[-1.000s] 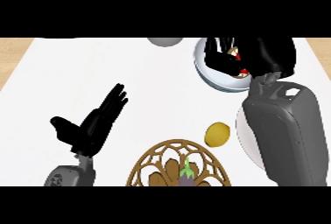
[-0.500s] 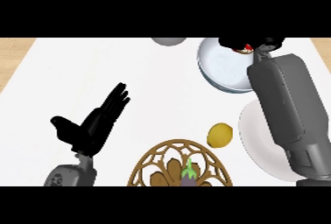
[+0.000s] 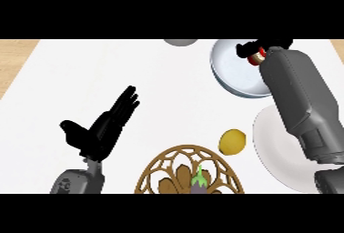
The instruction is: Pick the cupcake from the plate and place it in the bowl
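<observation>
While the right hand (image 3: 259, 47) curls around the cupcake (image 3: 255, 58) over the bowl (image 3: 236, 73), the white plate (image 3: 275, 150) sits nearby. The left hand (image 3: 101, 129) rests open, holding nothing

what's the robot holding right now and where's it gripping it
The right hand is curled round the cupcake from above, over the bowl. The left hand holds nothing.

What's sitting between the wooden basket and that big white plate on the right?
In the head view, a yellow lemon lies between the basket and the white plate, apart from both.
</observation>
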Controlling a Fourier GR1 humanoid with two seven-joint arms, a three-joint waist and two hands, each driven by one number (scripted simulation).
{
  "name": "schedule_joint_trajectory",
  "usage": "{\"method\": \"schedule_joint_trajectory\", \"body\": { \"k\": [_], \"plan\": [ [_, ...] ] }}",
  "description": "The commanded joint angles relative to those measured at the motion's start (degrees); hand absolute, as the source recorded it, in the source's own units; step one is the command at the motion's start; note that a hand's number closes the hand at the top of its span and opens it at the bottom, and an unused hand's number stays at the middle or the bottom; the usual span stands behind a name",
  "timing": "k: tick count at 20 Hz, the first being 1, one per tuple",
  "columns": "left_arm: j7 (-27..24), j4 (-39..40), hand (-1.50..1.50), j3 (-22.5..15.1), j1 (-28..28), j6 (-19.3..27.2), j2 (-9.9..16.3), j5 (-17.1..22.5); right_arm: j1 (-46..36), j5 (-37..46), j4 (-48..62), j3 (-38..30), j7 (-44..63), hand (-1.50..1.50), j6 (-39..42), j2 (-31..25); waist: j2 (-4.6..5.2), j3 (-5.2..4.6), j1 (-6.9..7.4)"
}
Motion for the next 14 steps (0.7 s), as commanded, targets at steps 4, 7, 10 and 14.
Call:
{"method": "schedule_joint_trajectory", "body": {
  "k": [4, 7, 10, 14],
  "plan": [
    [0.94, 1.65, 0.00, 1.72, -3.12, 0.76, 0.23, -0.07, -1.26, -8.01, 8.61, -8.21, -10.66, -1.50, -7.12, 0.41, 0.20, 0.07, -0.19],
    [0.71, 0.03, 0.00, 2.04, -0.44, -2.02, 1.74, 2.04, 0.39, -15.73, 5.41, -14.73, -17.05, -1.50, -10.15, 0.29, -0.12, 0.16, -0.59],
    [1.00, -0.21, 0.00, 1.66, -0.33, -0.69, 1.19, 1.03, 0.64, -23.89, 0.17, -20.85, -24.36, -1.50, -14.60, 3.08, -0.59, 0.29, -1.68],
    [1.07, 1.39, 0.00, 3.36, -1.39, 1.47, 0.67, 0.62, 3.25, -32.92, -4.56, -24.65, -34.88, -1.50, -8.36, 5.16, -1.49, 0.11, -4.04]
  ]
}}
